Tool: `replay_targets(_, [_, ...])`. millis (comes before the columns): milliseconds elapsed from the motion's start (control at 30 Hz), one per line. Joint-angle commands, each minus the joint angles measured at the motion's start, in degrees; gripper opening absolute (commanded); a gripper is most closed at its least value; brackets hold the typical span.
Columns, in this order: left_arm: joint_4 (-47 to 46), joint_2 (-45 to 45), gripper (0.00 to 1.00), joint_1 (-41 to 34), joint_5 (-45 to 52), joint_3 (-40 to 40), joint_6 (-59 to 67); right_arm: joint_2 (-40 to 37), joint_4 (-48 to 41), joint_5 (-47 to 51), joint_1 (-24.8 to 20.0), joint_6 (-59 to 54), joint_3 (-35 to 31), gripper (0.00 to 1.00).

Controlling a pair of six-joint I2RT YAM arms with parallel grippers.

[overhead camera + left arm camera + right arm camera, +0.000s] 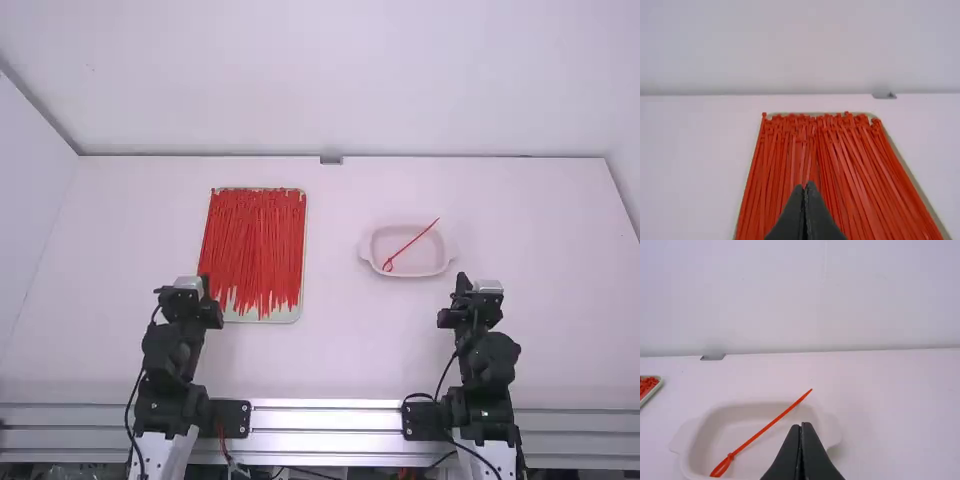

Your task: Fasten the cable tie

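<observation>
A flat tray (296, 316) left of the table's middle holds a thick layer of loose red cable ties (254, 250) (840, 165). Right of it, a small white dish (432, 262) (690, 440) holds one red cable tie (408, 246) (765, 427), looped at one end, its tail resting over the dish's far rim. My left gripper (207, 290) (805, 187) sits shut at the near end of the tie tray, holding nothing. My right gripper (461, 288) (801, 427) sits shut just in front of the dish, also with nothing in it.
A small grey bracket (331, 159) sits at the table's far edge against the back wall. White walls stand to the left and behind. Bare tabletop lies around the tray and dish.
</observation>
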Motion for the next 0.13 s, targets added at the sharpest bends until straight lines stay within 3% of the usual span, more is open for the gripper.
replay_targets(0, [-0.3,-1.7,0.00,0.0,-0.1,-0.6,0.2,-0.5,-0.3,0.2,0.2,0.2,-0.6,0.00])
replay_targets(100, [-0.3,-2.3,0.00,0.0,-0.1,-0.6,0.2,-0.5,-0.3,0.2,0.2,0.2,-0.6,0.00])
